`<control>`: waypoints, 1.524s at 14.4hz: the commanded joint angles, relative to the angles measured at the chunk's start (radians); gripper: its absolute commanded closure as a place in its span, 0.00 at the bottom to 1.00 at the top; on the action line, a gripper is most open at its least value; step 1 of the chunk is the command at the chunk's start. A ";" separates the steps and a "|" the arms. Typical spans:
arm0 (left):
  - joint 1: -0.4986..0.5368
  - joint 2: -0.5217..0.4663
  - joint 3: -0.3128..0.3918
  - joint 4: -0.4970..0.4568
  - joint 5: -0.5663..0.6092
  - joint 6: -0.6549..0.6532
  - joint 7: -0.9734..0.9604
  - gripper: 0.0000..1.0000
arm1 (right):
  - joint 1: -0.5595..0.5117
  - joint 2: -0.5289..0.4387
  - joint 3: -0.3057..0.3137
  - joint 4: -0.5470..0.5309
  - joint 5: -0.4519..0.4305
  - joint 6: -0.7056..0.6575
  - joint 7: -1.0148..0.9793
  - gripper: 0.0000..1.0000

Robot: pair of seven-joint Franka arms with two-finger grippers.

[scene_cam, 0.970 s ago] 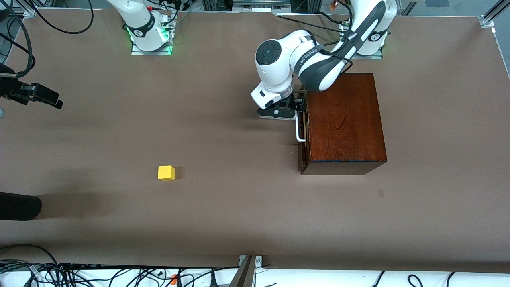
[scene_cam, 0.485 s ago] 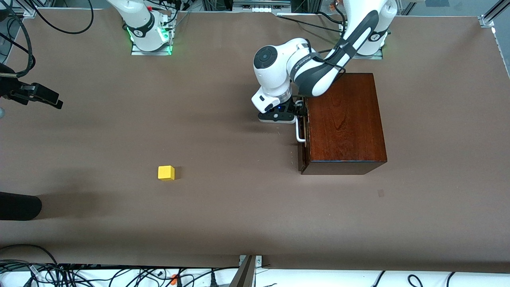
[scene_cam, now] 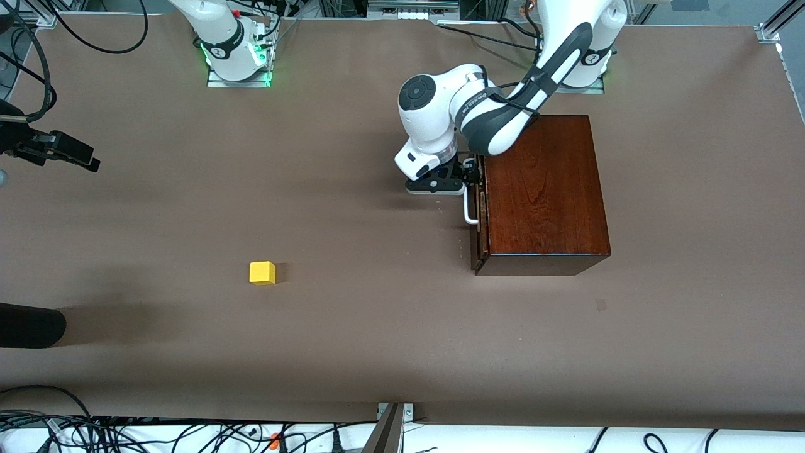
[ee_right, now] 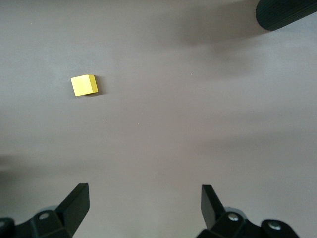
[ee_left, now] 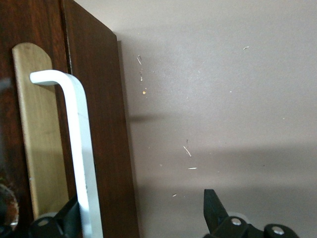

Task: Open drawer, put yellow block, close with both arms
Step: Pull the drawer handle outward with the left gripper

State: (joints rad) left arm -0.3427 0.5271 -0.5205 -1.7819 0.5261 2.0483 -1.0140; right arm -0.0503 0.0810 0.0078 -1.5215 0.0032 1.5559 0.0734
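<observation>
1. Wooden box [scene_cam: 544, 192] sits on brown counter [scene_cam: 352, 340] toward L arm's end; glossy red-brown top, dark front panel faces R arm's end.
2. Drawer [ee_left: 37, 134] in box front looks shut or barely out; pale wood strip shows by the white handle [ee_left: 81, 148] in L wrist view.
3. L arm reaches from its base down to drawer front. Left tool [scene_cam: 466, 179] at the handle's end farther from front cam.
4. Left tool fingers apart: one finger [ee_left: 64, 220] tucked between handle bar and panel, other finger [ee_left: 214, 210] out over bare counter. Handle bar sits between them, not clamped.
5. Yellow block [scene_cam: 262, 272] alone on counter, well apart from box, toward R arm's end and nearer front cam than handle. Upright, flat on one face.
6. R arm waits. Right tool [ee_right: 143, 203] up over bare counter, fingers wide apart, nothing between; block seen below it in R wrist view, off to one side.
</observation>
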 commanded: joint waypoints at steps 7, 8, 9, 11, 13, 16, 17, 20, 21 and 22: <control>-0.104 0.112 -0.006 0.165 -0.032 0.076 -0.041 0.00 | -0.010 -0.020 0.003 -0.008 0.020 0.001 0.008 0.00; -0.114 0.122 -0.006 0.186 -0.046 0.076 -0.041 0.00 | -0.010 -0.020 0.003 -0.008 0.020 0.001 0.009 0.00; -0.119 0.129 -0.006 0.200 -0.046 0.078 -0.041 0.00 | -0.010 -0.021 0.003 -0.008 0.020 0.001 0.008 0.00; -0.124 0.140 -0.006 0.213 -0.046 0.078 -0.041 0.00 | -0.010 -0.020 0.003 -0.008 0.020 0.001 0.008 0.00; -0.131 0.155 -0.006 0.243 -0.046 0.078 -0.041 0.00 | -0.010 -0.020 0.003 -0.008 0.020 0.001 0.008 0.00; -0.141 0.174 -0.006 0.275 -0.049 0.078 -0.040 0.00 | -0.010 -0.020 0.003 -0.008 0.020 0.001 0.009 0.00; -0.139 0.172 -0.006 0.274 -0.051 0.078 -0.035 0.00 | -0.010 -0.020 0.003 -0.008 0.020 0.001 0.009 0.00; -0.131 0.157 -0.006 0.276 -0.052 0.063 -0.026 0.00 | -0.010 -0.020 0.003 -0.008 0.020 0.001 0.008 0.00; -0.127 0.143 -0.006 0.276 -0.054 0.043 -0.023 0.00 | -0.010 -0.020 0.003 -0.008 0.020 0.001 0.009 0.00; -0.127 0.130 -0.007 0.280 -0.054 -0.005 -0.023 0.00 | -0.010 -0.020 0.003 -0.008 0.020 0.003 0.009 0.00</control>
State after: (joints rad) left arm -0.4611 0.6613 -0.5234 -1.5475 0.4939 2.0998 -1.0536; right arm -0.0504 0.0810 0.0075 -1.5215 0.0036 1.5566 0.0738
